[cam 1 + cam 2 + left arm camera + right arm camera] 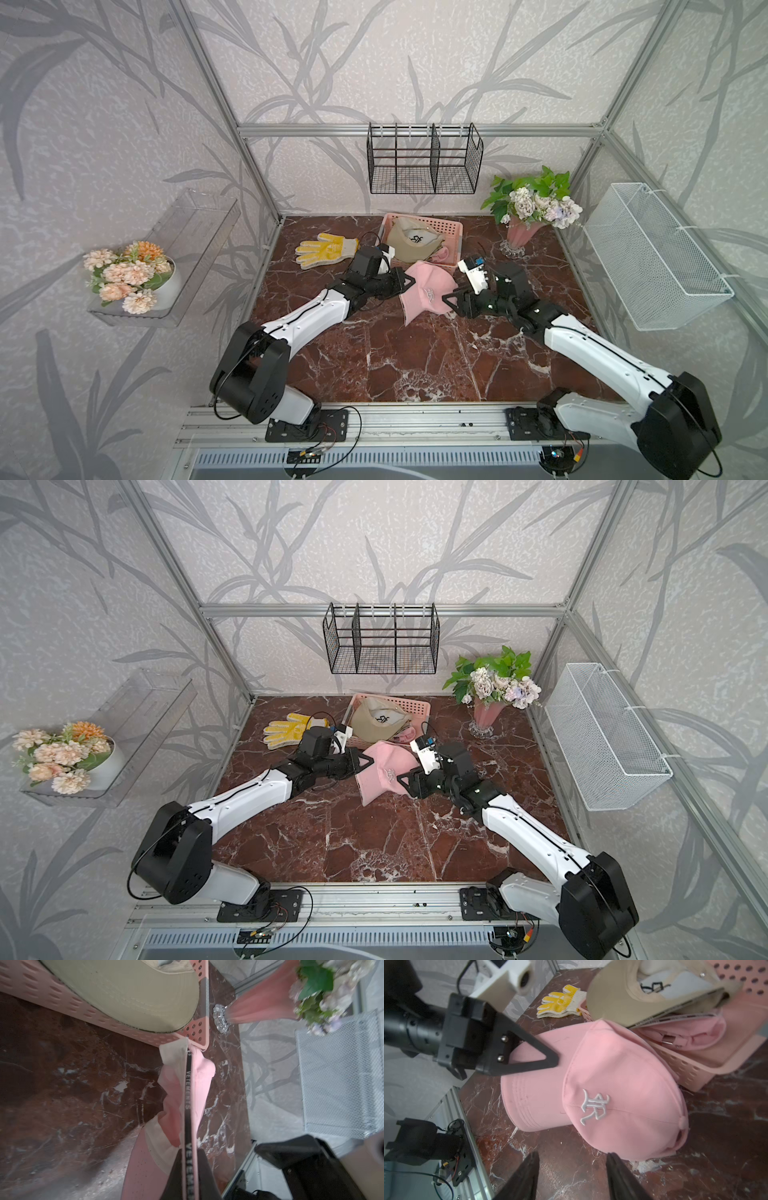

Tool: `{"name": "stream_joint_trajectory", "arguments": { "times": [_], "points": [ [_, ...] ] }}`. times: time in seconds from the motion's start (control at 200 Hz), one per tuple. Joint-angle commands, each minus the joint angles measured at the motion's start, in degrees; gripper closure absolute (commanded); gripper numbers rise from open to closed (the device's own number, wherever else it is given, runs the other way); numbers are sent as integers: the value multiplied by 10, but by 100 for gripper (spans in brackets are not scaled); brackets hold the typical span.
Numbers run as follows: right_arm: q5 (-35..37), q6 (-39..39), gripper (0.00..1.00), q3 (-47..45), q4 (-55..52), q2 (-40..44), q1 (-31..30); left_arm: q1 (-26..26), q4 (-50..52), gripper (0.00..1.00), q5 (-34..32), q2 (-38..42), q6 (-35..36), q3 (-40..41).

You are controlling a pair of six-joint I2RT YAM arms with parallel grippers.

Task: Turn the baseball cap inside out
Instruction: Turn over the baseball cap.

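- The pink baseball cap (428,291) is held above the tabletop (415,365) at mid-frame in both top views. Its embroidered logo faces up, so the crown is right side out and the turning looks barely begun.
- The left tool (406,282) is clamped narrow on the cap's rim. Its wrist view shows the lettered inner band pinched between the jaws.
- The right tool (572,1154) stands with jaws apart and nothing between them, just short of the crown.
- Next move, as I judge it: the left lets go of the rim while the right either takes the opposite rim or presses the crown down through the opening. The soft fabric may fold rather than invert.
- The pink basket (451,226), upper centre, holds a beige cap (413,241) lying on a pink fabric item (685,1032), seemingly another cap.
- The black wire rack (424,183) on the back wall and the white mesh basket (656,266) at right show no contents that I can make out.
- The clear shelf (195,224) at left carries a flower pot (166,286).
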State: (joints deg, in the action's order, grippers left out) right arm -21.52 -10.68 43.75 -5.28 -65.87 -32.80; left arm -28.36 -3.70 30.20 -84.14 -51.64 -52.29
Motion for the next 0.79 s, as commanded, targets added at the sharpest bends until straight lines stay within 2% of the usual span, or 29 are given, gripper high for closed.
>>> {"name": "stream_joint_trajectory", "arguments": {
  "times": [0.0,0.185,0.33,0.66,0.79],
  "points": [
    [52,94,40,-4,40,20,-32,-10,-101,100,1,33,-150,7],
    [69,138,37,10,35,28,-91,-27,-57,100,-121,74,-233,-22],
    [117,139,36,13,62,19,-129,-30,-72,100,-159,78,-284,-33],
    [385,164,36,8,161,-15,-207,-64,-102,100,-143,59,-350,-42],
    [465,170,41,10,177,-31,-216,-71,-119,100,-132,60,-364,-37]
  ]
}}
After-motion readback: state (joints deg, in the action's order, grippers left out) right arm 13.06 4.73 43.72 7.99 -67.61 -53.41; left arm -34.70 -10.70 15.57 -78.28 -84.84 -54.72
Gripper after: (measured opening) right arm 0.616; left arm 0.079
